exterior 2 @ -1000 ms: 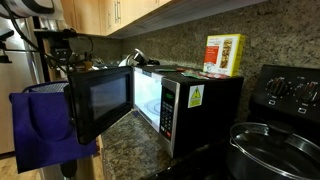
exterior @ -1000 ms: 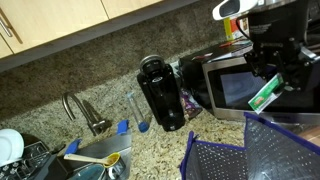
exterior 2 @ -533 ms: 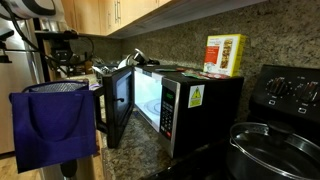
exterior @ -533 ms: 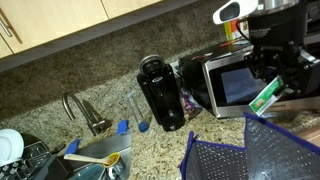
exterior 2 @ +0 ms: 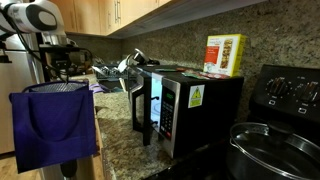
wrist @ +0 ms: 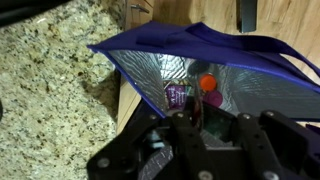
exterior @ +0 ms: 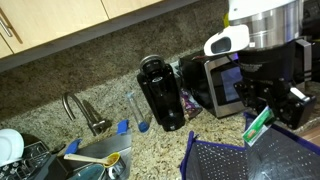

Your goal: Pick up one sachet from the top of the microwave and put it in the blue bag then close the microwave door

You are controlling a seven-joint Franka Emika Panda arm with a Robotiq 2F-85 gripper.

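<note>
sachet (exterior: 257, 124): seems light, thin, floppy | claw (exterior: 267, 107): clamped on its upper edge, lower right of frame | bag (exterior: 215, 160): soft mouth below

In an exterior view, the coffee maker (exterior: 160, 92) stood on the tabletop (exterior: 150, 150) just left of the microwave (exterior: 222, 85), with the faucet (exterior: 88, 118) farther left. The bag (exterior: 240, 158) sat in front of the microwave, its mouth below the gripper (exterior: 262, 118); the sachet (exterior: 256, 127) was between the jaws. In an exterior view, the microwave door (exterior 2: 140, 105) stood ajar, a box (exterior 2: 224, 54) rested on the microwave, and a pot (exterior 2: 272, 145) sat to its right.
</note>
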